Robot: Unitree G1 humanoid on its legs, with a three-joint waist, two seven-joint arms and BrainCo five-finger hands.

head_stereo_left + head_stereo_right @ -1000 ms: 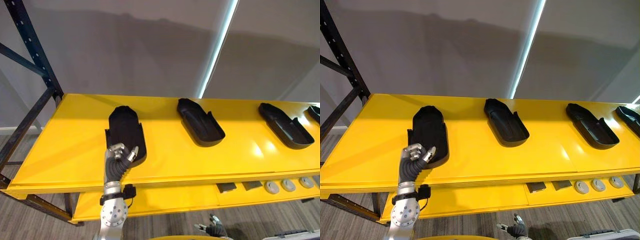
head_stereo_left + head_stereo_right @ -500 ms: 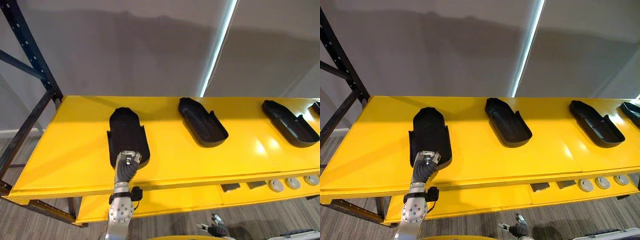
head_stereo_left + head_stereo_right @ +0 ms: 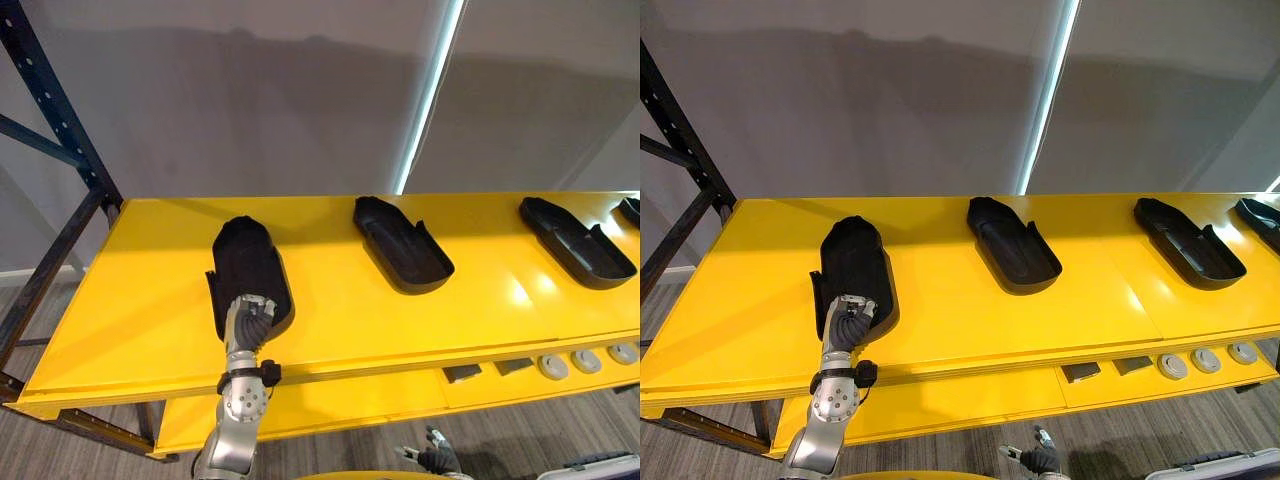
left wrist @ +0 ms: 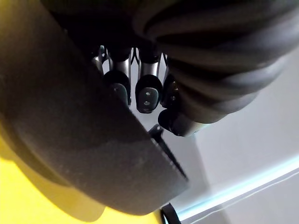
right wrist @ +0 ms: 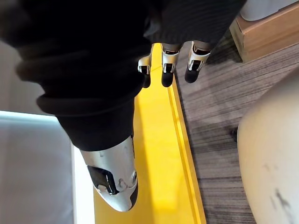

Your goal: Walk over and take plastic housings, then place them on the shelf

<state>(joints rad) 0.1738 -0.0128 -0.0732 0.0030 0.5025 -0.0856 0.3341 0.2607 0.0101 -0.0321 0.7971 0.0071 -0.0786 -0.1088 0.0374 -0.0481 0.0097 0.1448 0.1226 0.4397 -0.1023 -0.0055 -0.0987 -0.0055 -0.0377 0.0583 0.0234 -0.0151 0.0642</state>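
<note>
Grey wall [image 3: 250, 100] behind the rack.

Left eye view: yellow shelf [image 3: 130, 300] carried a row of black housings. The leftmost housing [image 3: 245, 262] lay flat and open side up, well apart from the middle housing [image 3: 400, 245] at its 3 o'clock. The left hand [image 3: 248, 318] sat on its 6 o'clock end. The right hand [image 3: 432, 462] hung low, near the floor.

Right eye view: same layout; that end lay near the shelf's front edge.

Left wrist view: fingers [image 4: 147, 93] were curled over the housing's rim, judged a grip.

Right wrist view: the right hand's fingers [image 5: 169, 70] hung relaxed over the floor [image 5: 210, 116], holding nothing.

Judgement: placing looked nearly done. Best to uncurl the fingers fully first, then draw back toward 6 o'clock without dragging the housing over the edge.
</note>
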